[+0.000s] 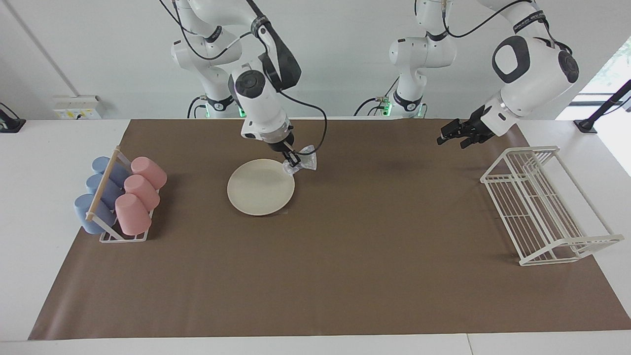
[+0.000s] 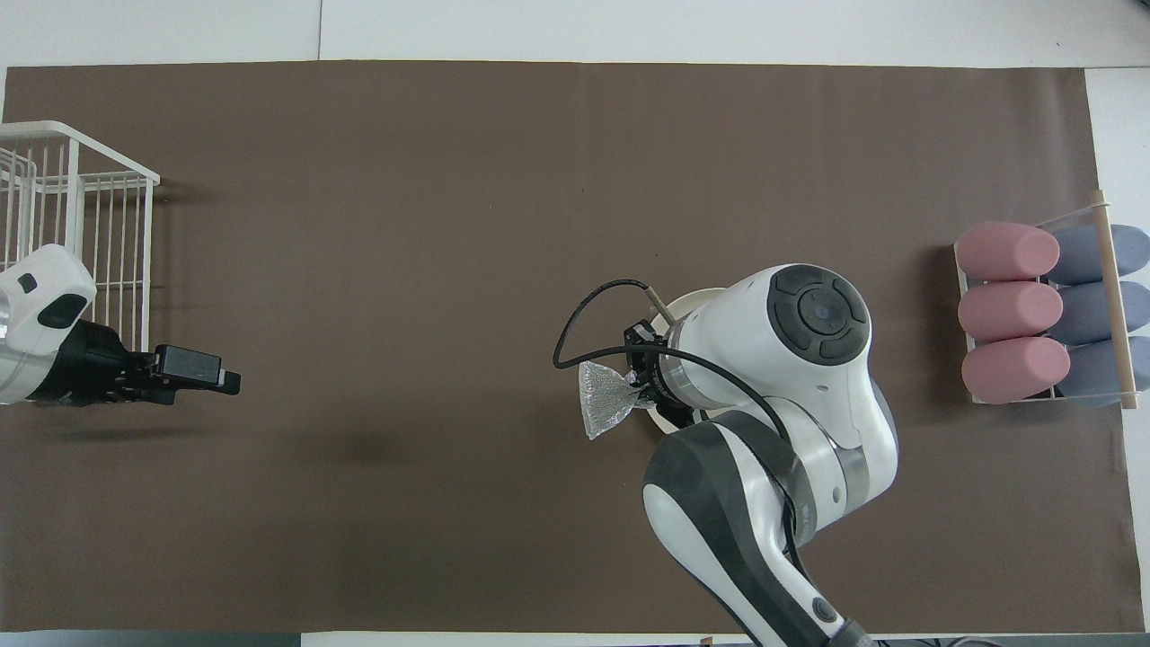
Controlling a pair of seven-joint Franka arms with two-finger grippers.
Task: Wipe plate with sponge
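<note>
Facing view: right gripper (image 1: 294, 161) has its fingers pinched tight across the middle of the sponge (image 1: 303, 164), which hangs bunched below them, up in the air over the plate's rim on the side toward the left arm's end of the tabletop. Overhead view agrees w/ that: sponge (image 2: 604, 412) fans out from the pinch point, clear of the plate (image 2: 692, 301), most of which the right arm hides.

Plate (image 1: 261, 187) sits flat on the brown mat (image 1: 315, 276), toward the right arm's end and nearer the robots' edge than the opposite edge; bare, nothing on it.

Handling, as a guess: sponge looks v. light and soft, mesh crumples under the pinch, so a corner hold would let it flop; this grip at its middle would prob. press flatter for wiping. Plate looks stiff, smooth, prob. breakable, and could slide on the mat if pushed sideways; best taken at the rim.

Left gripper (image 1: 451, 135) waits, fingers spread w/ nothing in them, in the air by the wire rack (image 1: 542, 207) at its own end. Cup rack (image 1: 121, 197) w/ pink and blue cups stands at the right arm's end.
</note>
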